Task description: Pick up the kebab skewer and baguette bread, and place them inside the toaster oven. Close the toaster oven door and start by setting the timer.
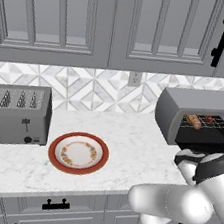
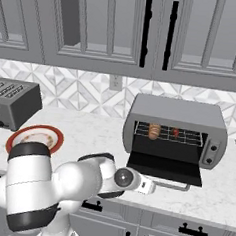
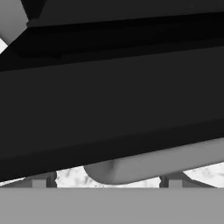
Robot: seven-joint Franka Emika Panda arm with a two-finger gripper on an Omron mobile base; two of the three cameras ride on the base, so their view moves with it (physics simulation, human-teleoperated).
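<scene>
The grey toaster oven (image 1: pixel 196 103) (image 2: pixel 178 112) stands at the counter's right with its dark glass door (image 2: pixel 164 166) dropped open and flat. On its wire rack lie the baguette bread (image 1: pixel 193 121) (image 2: pixel 154 131) and, to its right, the kebab skewer (image 1: pixel 210 119) (image 2: pixel 175 132). My gripper (image 2: pixel 147 185) (image 3: pixel 107 180) sits low at the door's front left edge, just under it. In the hand view the door's dark upper face and the silver bar handle (image 3: pixel 153 162) (image 2: pixel 172 184) are very close, and the two fingertips (image 3: pixel 40 180) stand wide apart, open, holding nothing.
A red-rimmed plate (image 1: pixel 53 151) (image 2: pixel 58 135) lies bare on the marble counter, left of the oven. A slotted silver toaster (image 1: pixel 15 113) (image 2: pixel 13 104) stands at the far left. Wall cabinets hang above, and drawers run below the counter edge.
</scene>
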